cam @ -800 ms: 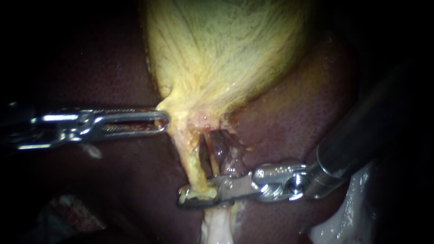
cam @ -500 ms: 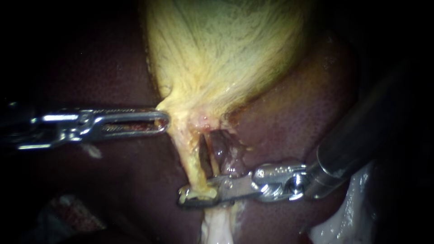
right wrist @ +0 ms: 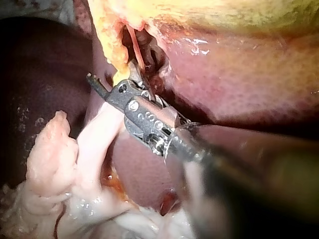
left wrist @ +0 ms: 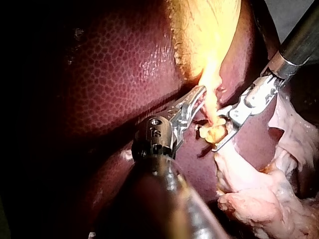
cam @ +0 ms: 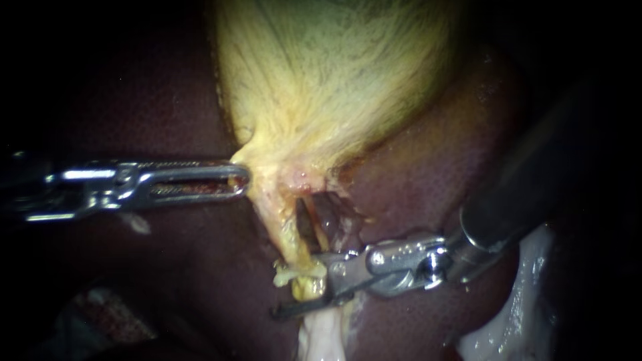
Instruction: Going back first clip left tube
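Holding my right instrument (cam: pixel 297 286) with its jaws parted, I have the clipped stretch of the left tube (cam: pixel 277 227) in the gap, against the upper jaw. The thin lower jaw lies just under it, and I cannot tell whether it touches. A pale clip sits across the tube there. Just beside it, on the liver's side, runs a second tube (cam: pixel 309 224), darker, which makes two tubes. Pale tissue (cam: pixel 321 337) hangs below the jaws. My left instrument (cam: pixel 241 182), well apart, has its jaws closed on the gallbladder (cam: pixel 334 80) where it narrows to a neck. Both shafts fade into the dark at the edges. Around it all is one liver (cam: pixel 435 167), with two instruments on it.
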